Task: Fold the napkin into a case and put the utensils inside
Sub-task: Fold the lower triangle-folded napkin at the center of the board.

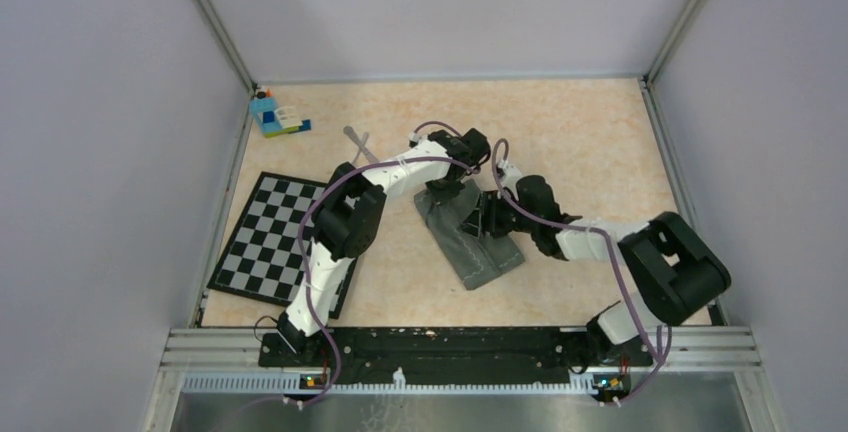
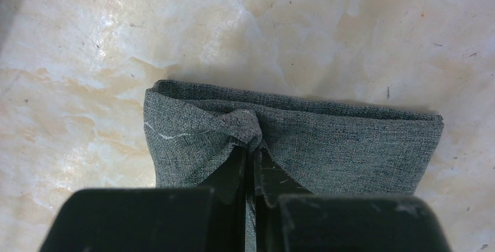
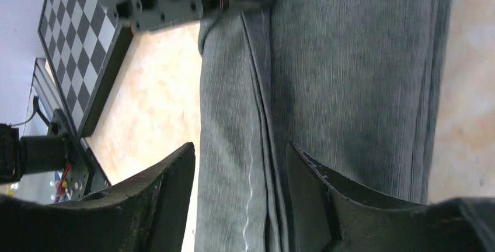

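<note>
The napkin (image 1: 472,242) lies mid-table as a narrow dark grey folded strip, the case shape. My left gripper (image 1: 449,188) is at its far end, shut on a pinched bunch of cloth (image 2: 252,128), and the folded end of the napkin (image 2: 356,141) spreads flat beyond the fingertips. My right gripper (image 1: 488,218) hovers low over the strip's middle with its jaws open. One finger (image 3: 166,191) is over the table beside the napkin's long edge (image 3: 233,147), the other finger (image 3: 318,191) is over the cloth. The silver utensils (image 1: 357,142) lie crossed on the table, far left of the napkin.
A black-and-white checkered mat (image 1: 272,237) lies at the left, partly under the left arm, and also shows in the right wrist view (image 3: 73,36). A blue toy-brick block (image 1: 273,115) sits in the far left corner. Grey walls enclose the table.
</note>
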Controlling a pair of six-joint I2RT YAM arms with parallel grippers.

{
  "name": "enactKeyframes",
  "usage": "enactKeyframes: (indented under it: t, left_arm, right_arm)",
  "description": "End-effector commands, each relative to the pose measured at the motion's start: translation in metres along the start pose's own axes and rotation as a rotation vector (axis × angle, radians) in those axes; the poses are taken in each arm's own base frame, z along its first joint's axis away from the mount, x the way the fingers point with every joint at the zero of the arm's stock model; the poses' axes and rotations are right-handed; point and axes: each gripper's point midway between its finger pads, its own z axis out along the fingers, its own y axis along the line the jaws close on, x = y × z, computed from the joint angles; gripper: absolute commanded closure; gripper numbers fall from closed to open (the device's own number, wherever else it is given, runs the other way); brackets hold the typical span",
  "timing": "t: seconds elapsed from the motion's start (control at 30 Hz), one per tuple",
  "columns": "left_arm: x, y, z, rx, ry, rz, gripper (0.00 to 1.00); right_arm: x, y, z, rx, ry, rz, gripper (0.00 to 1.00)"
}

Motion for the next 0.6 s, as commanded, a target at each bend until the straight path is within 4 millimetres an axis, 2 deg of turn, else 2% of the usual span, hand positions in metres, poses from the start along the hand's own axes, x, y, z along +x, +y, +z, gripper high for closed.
enactKeyframes:
  t: [0.0,0.17,0.37,0.5,0.57]
  left_arm:
    - [-0.01,-0.004,-0.015,0.049,-0.012,-0.012,1.0]
    - [-0.01,-0.005,-0.018,0.063,-0.008,-0.013,1.0]
    - [-0.012,-0.008,-0.024,0.087,-0.007,-0.02,1.0]
    - [-0.012,-0.01,-0.026,0.101,0.0,-0.026,1.0]
    - [-0.011,-0.01,-0.025,0.106,0.005,-0.027,1.0]
  right_arm:
    - [-0.055,0.025,0.022,-0.129,-0.148,-0.105,0.43]
    - [-0.053,0.017,0.039,-0.14,-0.144,-0.121,0.44]
    - [-0.043,0.009,0.054,-0.157,-0.144,-0.087,0.55]
    - [-0.041,0.004,0.062,-0.145,-0.139,-0.074,0.68]
    - [-0.043,0.0,0.062,-0.123,-0.153,-0.062,0.81]
